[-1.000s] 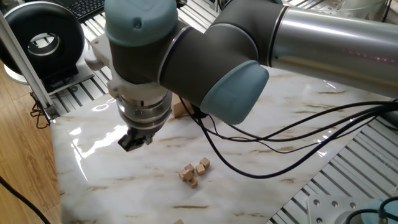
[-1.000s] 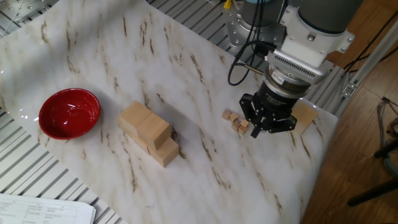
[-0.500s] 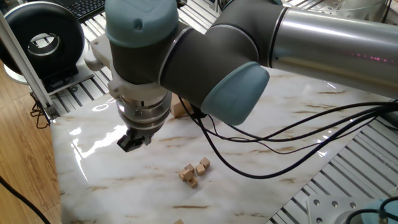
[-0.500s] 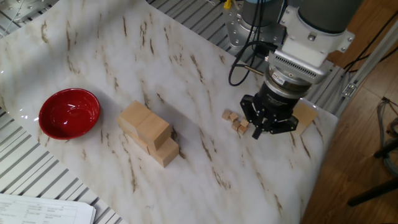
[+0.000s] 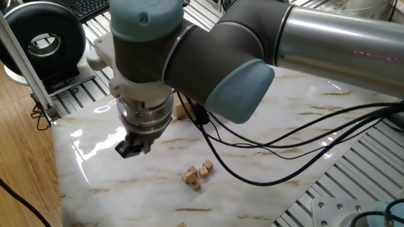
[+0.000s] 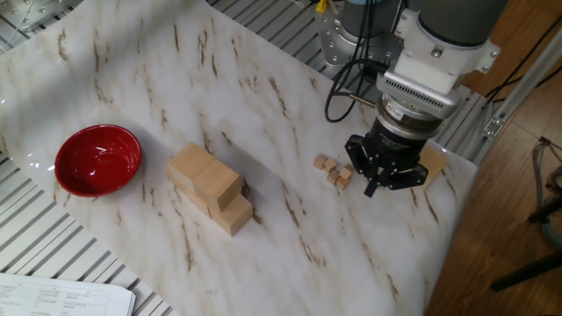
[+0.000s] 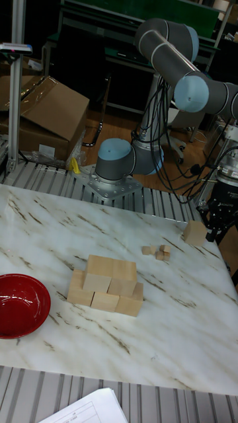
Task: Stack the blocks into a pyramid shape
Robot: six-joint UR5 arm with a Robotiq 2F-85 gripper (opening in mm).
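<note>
My gripper (image 6: 387, 182) hangs low over the far corner of the marble table (image 6: 263, 132), near its edge, and carries nothing. From the other fixed view its dark fingers (image 6: 370, 186) point down and are pressed together. In one fixed view my gripper (image 5: 129, 147) sits below the grey wrist flange, clear of the tabletop.

One large tan block (image 7: 195, 232) stands alone just beside my gripper (image 7: 217, 228) in the tall fixed view; in the other fixed view this same block (image 6: 432, 163) is mostly hidden behind my wrist, and in one fixed view only a corner of it (image 5: 181, 112) shows.

The partly built pyramid (image 7: 106, 285) stands well apart from me, near the middle of the table. In the tall fixed view it reads as a lower row of three large tan cubes with more cubes packed on top and behind; the exact count is unclear. In the other fixed view the stack (image 6: 210, 186) shows two upper cubes side by side above a lower row.

A cluster of tiny wooden cubes (image 6: 332, 169) lies on the marble between the stack and my gripper, just beside my fingers. A red bowl (image 6: 97, 160) rests near the opposite table edge, beyond the stack.
</note>
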